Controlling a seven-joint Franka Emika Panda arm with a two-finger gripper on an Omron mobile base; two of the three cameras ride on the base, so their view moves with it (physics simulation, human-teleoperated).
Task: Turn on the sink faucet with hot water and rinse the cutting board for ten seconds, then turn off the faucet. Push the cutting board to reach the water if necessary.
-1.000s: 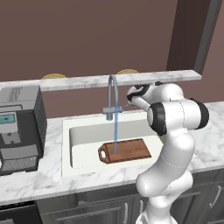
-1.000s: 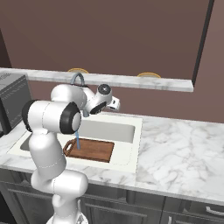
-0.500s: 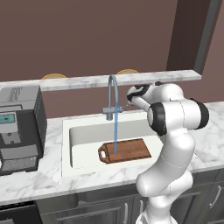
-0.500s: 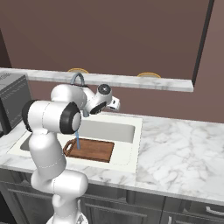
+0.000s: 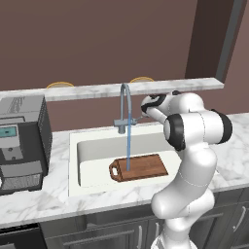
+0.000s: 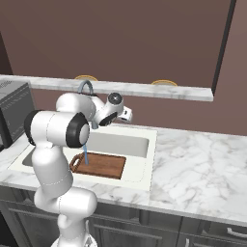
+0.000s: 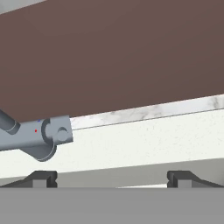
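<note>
The sink faucet (image 5: 125,102) arches over the sink (image 5: 92,146), and the water (image 5: 129,151) falls as a thin blue stream onto the cutting board (image 5: 141,167). The board lies flat on the basin floor with its handle to the left. My gripper (image 6: 126,114) hovers just right of the faucet's base, above the back rim of the sink, and points at the back wall. In the hand view the faucet's base post and lever (image 7: 45,137) sit at the left. My gripper (image 7: 111,178) is open, with fingertips (image 7: 42,176) wide apart and nothing between them.
A dark coffee machine (image 5: 22,141) stands on the counter left of the sink. A marble ledge (image 5: 121,89) runs along the wall above the faucet, with round plates (image 5: 61,85) behind it. Bare marble counter (image 6: 193,164) extends to the right.
</note>
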